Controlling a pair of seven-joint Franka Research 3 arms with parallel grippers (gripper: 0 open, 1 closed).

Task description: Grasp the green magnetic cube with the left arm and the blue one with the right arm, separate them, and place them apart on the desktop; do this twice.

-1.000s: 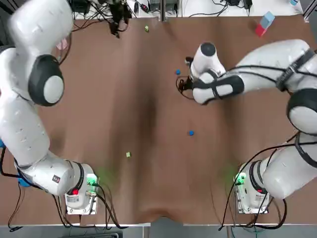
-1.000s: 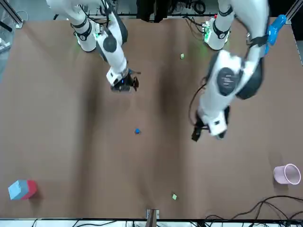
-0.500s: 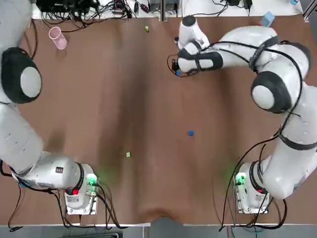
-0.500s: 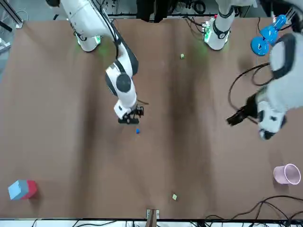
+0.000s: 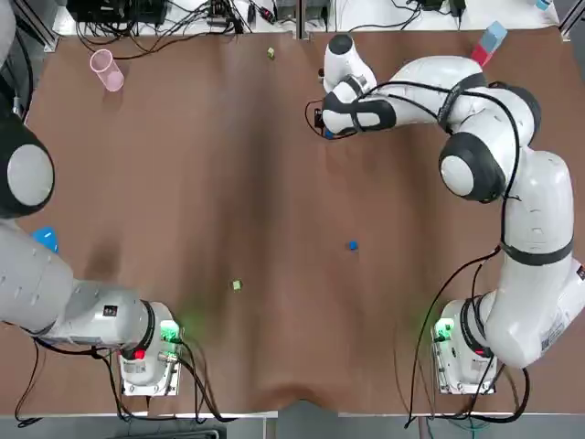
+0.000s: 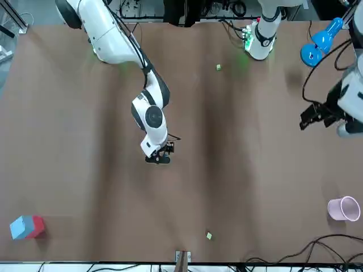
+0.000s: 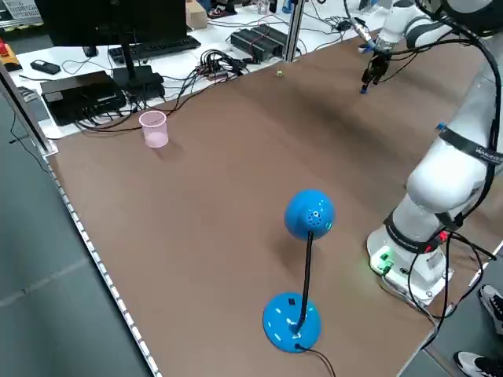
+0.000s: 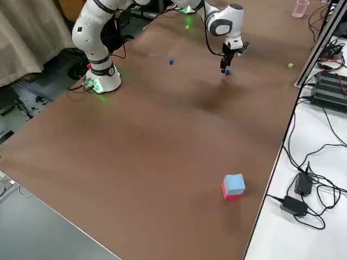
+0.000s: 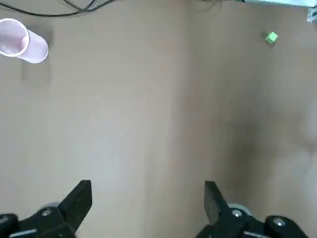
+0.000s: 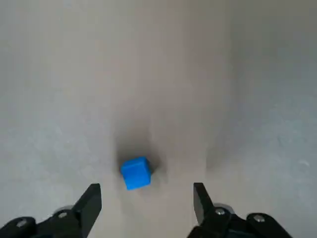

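- A brown desk (image 5: 183, 183) carries the scene; cables and electronics crowd the white bench past its far edge; a blue lamp (image 7: 309, 216) stands at the robot's left edge of the desk
- A pink cup (image 5: 107, 69) stands in the far left corner; a blue-and-red block (image 5: 487, 44) sits in the far right corner
- The right gripper (image 6: 159, 159) reaches out to the far middle of the desk and points down over the far blue cube (image 10: 135, 172); its fingers (image 10: 91, 196) are spread wide, one to each side of the cube; the cube rests on the desk between them, nearer one finger than the other, and touches neither
- The near blue cube (image 5: 353, 245) lies alone in the middle of the desk, well apart from the gripper
- The near green cube (image 5: 237, 285) lies toward the robot, left of centre; the far green cube (image 5: 271, 53) lies near the far edge, left of the right gripper; all four cubes are apart from one another
- The left gripper (image 9: 146, 191) hangs over the left part of the desk, well apart from every cube; its fingers (image 9: 81, 193) are spread wide and hold nothing; its wrist view shows bare desk below, with the cup and the far green cube farther off
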